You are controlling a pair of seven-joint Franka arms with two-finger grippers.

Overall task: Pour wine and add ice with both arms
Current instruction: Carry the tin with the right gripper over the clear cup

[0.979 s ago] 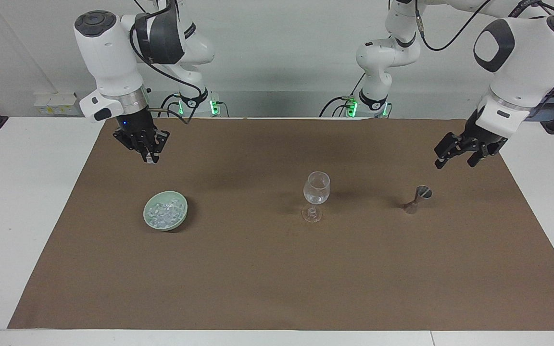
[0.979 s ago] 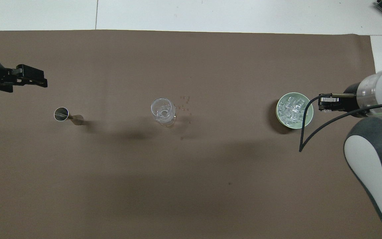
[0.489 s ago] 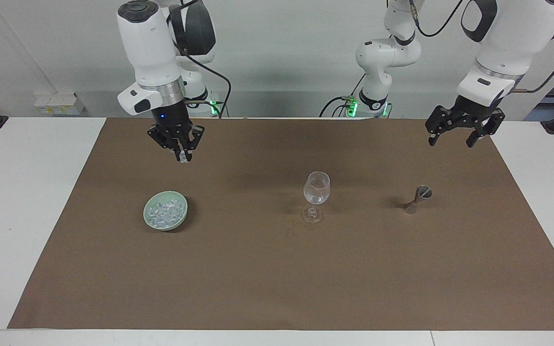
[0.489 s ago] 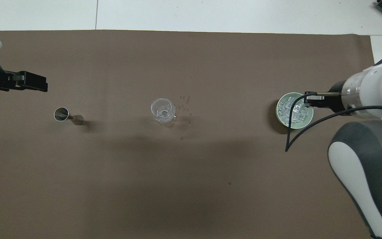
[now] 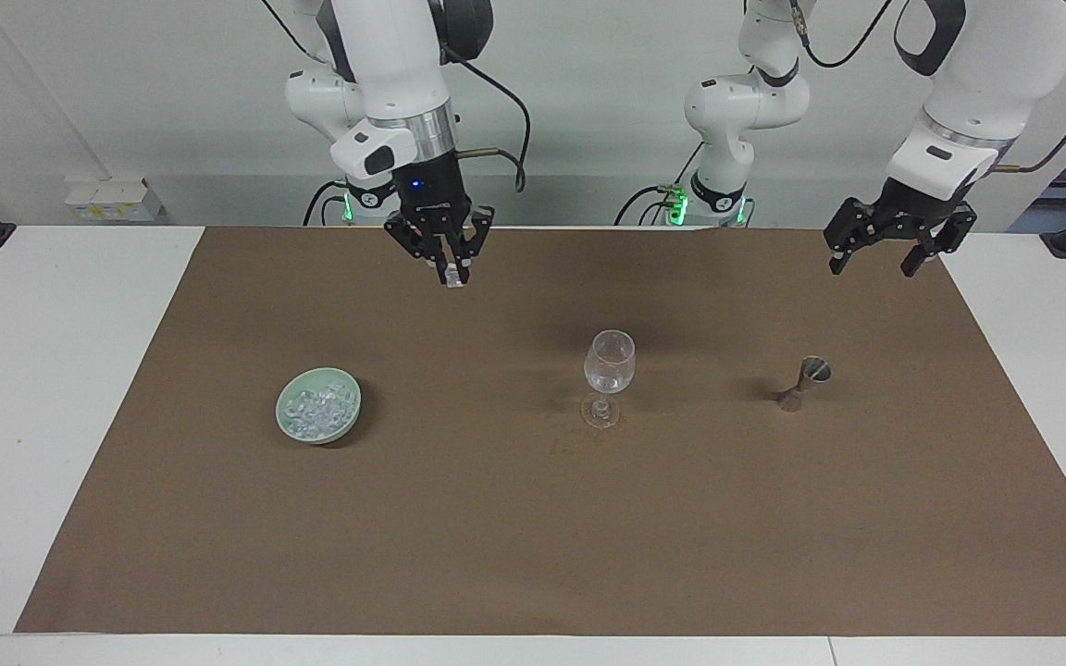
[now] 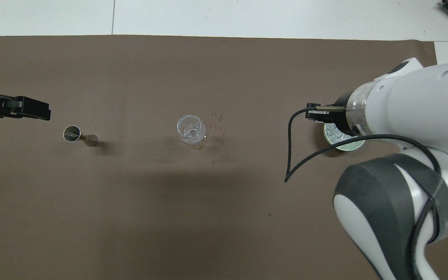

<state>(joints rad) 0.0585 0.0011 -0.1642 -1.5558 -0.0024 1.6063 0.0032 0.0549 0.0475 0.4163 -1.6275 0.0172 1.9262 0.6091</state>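
Facing view: bowl (image 5: 318,418) w/ ice (image 5: 315,408) near right arm's end of table (image 5: 52,370). Right tool (image 5: 452,274) raised over mat (image 5: 496,518), pinched on an ice chunk (image 5: 452,278). Overhead, its arm hides most of bowl. Left tool (image 5: 883,259) spread, holding nothing, over table edge; overhead cuts off its arm.

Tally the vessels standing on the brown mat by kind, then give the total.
Stemmed wine glass: 1
Pale green bowl of ice: 1
Metal jigger: 1
Total: 3
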